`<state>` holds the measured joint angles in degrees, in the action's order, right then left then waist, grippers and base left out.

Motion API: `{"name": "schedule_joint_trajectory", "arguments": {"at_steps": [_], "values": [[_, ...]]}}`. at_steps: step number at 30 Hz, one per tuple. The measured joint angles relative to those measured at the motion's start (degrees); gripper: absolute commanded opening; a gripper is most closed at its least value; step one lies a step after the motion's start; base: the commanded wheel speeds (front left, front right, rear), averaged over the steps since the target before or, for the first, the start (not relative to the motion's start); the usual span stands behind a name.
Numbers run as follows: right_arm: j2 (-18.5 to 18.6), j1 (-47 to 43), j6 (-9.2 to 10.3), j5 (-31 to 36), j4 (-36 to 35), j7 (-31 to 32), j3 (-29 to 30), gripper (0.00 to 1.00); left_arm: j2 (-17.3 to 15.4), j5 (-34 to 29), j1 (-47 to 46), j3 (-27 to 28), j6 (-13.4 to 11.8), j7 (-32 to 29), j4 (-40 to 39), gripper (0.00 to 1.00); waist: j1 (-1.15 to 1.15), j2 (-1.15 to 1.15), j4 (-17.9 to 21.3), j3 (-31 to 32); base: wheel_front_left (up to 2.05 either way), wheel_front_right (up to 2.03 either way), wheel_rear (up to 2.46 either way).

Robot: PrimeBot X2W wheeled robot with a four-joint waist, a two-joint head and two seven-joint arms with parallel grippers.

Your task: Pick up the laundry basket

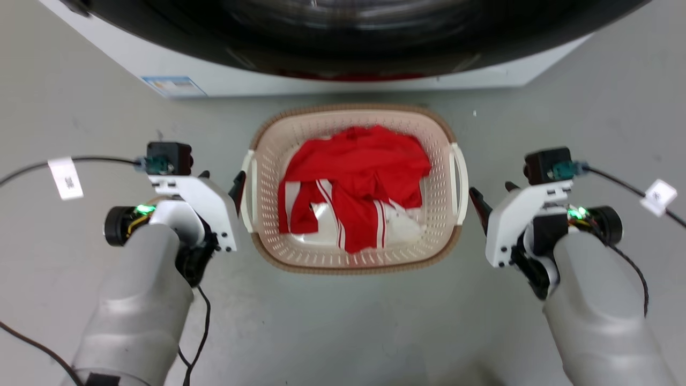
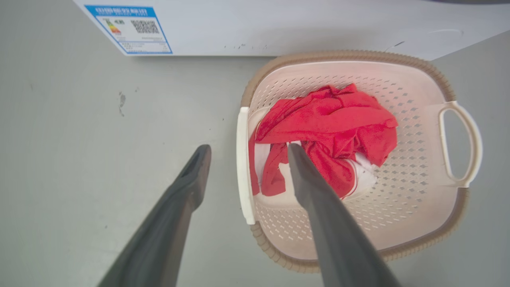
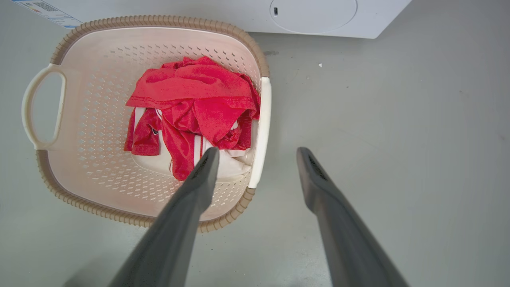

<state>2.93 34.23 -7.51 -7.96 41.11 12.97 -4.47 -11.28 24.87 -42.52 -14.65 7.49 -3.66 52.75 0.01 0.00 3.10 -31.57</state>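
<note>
The cream perforated plastic laundry basket (image 1: 268,158) with a brown woven-look rim stands on the grey floor (image 1: 343,332), just in front of the white washing machine (image 1: 241,80). A crumpled red-and-white garment (image 1: 353,166) lies inside it. The left gripper (image 2: 248,148) is open and straddles the white left handle (image 2: 244,167), one finger over the floor and one over the garment. The right gripper (image 3: 258,151), also open, straddles the white right handle (image 3: 261,131). Contact with either handle cannot be determined.
</note>
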Motion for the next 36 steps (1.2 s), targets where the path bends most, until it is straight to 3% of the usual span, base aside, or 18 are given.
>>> {"name": "schedule_joint_trajectory", "arguments": {"at_steps": [10, 16, 34, 35, 36], "values": [[0.0, 12.5, 0.00, -4.8, 15.1, 0.8, -4.9, 1.00, -4.9, 11.5, -6.7, -10.2, 0.0, -8.9, 2.6, 1.00, 0.00, 0.00, 1.5, -9.2, 0.00, 0.00, 0.00], [0.0, 18.0, 0.00, -7.9, 20.9, -0.1, -8.0, 1.00, -7.2, 15.6, -10.4, -14.6, 0.0, -10.1, 3.3, 1.00, 0.00, 0.00, 1.9, -13.3, 0.00, 0.00, 0.00], [0.0, 24.8, 0.00, -21.8, 26.7, -1.3, -19.6, 1.00, -6.7, 23.0, -17.5, -23.8, 0.0, -9.8, 7.7, 1.00, 0.00, 0.00, 2.4, -19.1, 0.00, 0.00, 0.00], [0.0, 24.9, 0.00, -22.7, 26.8, -1.3, -20.2, 0.89, -6.7, 23.4, -17.7, -24.1, 0.0, -9.7, 8.0, 0.76, -0.01, 0.00, 2.4, -19.3, 0.00, 0.00, 0.00], [0.0, 25.2, 0.00, -23.6, 26.9, -1.3, -20.9, 0.41, -6.7, 23.8, -17.9, -24.4, 0.0, -9.8, 8.2, 0.25, -0.01, 0.00, 2.4, -19.4, 0.00, 0.00, 0.00]]}}
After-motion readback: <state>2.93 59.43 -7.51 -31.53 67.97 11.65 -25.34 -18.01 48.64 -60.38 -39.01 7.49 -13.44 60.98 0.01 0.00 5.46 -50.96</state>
